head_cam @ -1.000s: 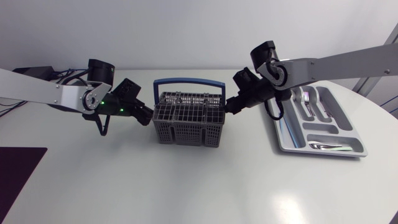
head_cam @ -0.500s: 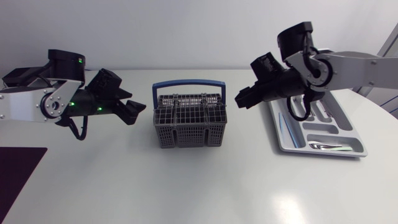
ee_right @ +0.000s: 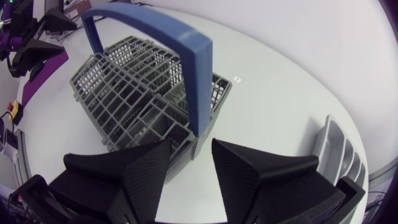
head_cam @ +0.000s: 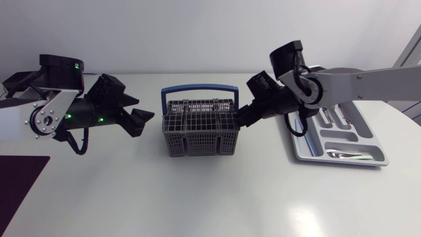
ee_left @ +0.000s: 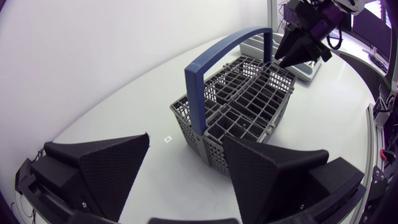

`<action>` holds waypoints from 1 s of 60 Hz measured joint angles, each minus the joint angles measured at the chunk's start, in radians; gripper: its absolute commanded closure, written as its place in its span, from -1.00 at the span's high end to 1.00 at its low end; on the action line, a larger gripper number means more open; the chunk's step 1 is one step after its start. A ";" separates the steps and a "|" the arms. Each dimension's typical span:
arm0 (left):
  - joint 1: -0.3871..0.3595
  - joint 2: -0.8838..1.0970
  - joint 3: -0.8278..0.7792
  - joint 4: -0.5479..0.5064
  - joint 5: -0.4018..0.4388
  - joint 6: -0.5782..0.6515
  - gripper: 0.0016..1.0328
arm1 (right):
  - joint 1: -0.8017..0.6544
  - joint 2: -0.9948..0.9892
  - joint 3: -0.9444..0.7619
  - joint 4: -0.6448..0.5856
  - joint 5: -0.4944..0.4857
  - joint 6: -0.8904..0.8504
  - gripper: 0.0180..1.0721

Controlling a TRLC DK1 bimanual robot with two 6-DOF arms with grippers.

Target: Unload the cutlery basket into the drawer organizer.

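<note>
While the grey basket (head_cam: 197,139) with its blue handle (head_cam: 199,87) stands mid-table (head_cam: 210,197), the left gripper (head_cam: 143,122) hangs near its left end, jaws wide apart and empty, and the right gripper (head_cam: 241,121) sits at its right end, jaws slightly parted around nothing, beside the organizer (head_cam: 300,142).
</note>
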 measured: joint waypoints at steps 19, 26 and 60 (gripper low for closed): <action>-0.028 -0.003 0.000 0.008 0.000 -0.005 0.91 | 0.013 -0.027 -0.033 0.016 0.018 0.003 -0.03; -0.030 -0.024 0.000 0.008 0.000 -0.008 0.91 | 0.013 -0.113 -0.051 0.016 0.018 0.003 -0.03; 0.005 -0.271 -0.073 0.019 -0.009 -0.092 0.92 | -0.069 -0.492 -0.252 0.017 0.019 0.003 0.60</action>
